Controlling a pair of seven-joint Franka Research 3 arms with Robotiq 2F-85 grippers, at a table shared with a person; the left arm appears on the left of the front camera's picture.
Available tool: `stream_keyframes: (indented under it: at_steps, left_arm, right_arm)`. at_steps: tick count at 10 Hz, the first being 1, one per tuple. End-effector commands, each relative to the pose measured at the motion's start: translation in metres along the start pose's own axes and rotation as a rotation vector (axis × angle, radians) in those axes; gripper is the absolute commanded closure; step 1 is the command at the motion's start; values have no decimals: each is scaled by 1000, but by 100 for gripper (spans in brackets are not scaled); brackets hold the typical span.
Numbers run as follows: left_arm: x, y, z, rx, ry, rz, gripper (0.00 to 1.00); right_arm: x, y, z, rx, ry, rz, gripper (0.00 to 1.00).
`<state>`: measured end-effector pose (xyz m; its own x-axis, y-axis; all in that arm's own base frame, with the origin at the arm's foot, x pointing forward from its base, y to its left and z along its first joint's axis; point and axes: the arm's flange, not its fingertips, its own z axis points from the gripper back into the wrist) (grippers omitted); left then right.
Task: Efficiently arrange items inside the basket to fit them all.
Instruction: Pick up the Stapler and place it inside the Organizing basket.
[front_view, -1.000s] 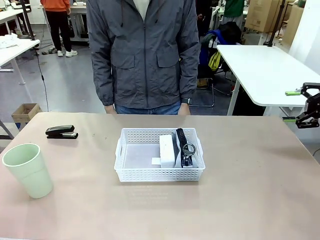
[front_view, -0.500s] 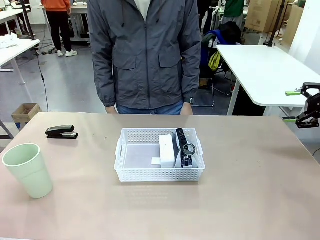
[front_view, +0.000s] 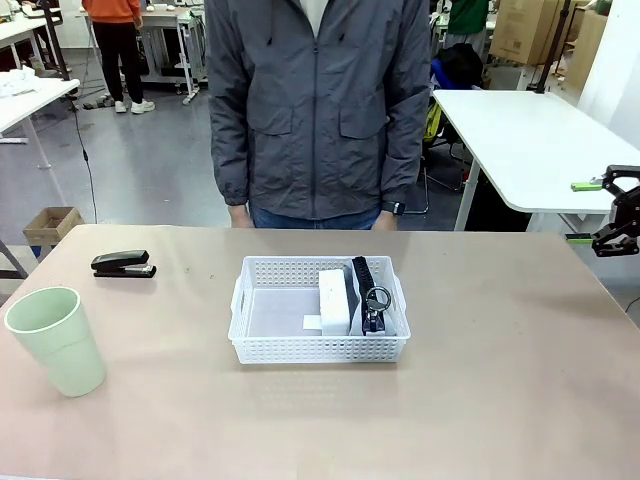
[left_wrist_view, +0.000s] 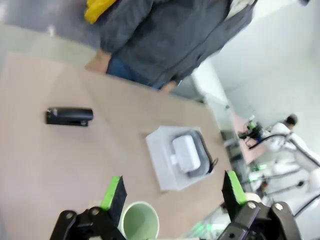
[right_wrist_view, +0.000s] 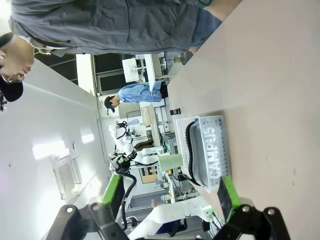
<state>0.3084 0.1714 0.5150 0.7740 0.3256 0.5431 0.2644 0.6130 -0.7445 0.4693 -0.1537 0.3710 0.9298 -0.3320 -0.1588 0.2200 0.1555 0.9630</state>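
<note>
Our left gripper (left_wrist_view: 173, 192) has its green fingers (left_wrist_view: 114, 192) wide apart w/ nothing in them, looking down on the cup (left_wrist_view: 140, 221); our right gripper (right_wrist_view: 170, 196) is wide apart & empty too. The cup, near left on the table (front_view: 500, 380), looks light, thin, prob. slippy, so we'd pinch its rim softly. The stapler (front_view: 123, 264), far left, looks hard & heavy-ish: take it across the middle. The white block (front_view: 335, 298) & soft pouch (front_view: 368, 290) sit in the basket's (front_view: 318, 350) right half; its left half is bare.
</note>
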Motion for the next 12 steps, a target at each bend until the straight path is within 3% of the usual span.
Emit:
stream_keyframes:
  at_steps: [1, 3, 4, 5, 6, 7, 8, 12]
  left_arm:
    - [13, -3, -28, 61, 135, -55, 0]
    - [30, -7, -64, 178, 267, -139, 0]
    - [39, -3, -81, 313, 303, -197, 0]
    - [42, 1, -94, 407, 407, -243, 0]
    - [44, 6, -107, 509, 422, -248, 0]
    - [42, 9, -121, 528, 467, -253, 0]
    - [43, 15, -134, 628, 431, -251, 0]
    - [37, 34, -181, 759, 476, -231, 0]
  right_arm:
    - [0, 0, 4, -4, 14, 19, 0]
    - [0, 0, 4, -4, 14, 19, 0]
    - [0, 0, 4, -4, 14, 19, 0]
    - [0, 0, 4, -4, 14, 19, 0]
    - [0, 0, 4, -4, 14, 19, 0]
    - [0, 0, 4, -4, 14, 19, 0]
    - [0, 0, 4, -4, 14, 19, 0]
    - [0, 0, 4, -4, 14, 19, 0]
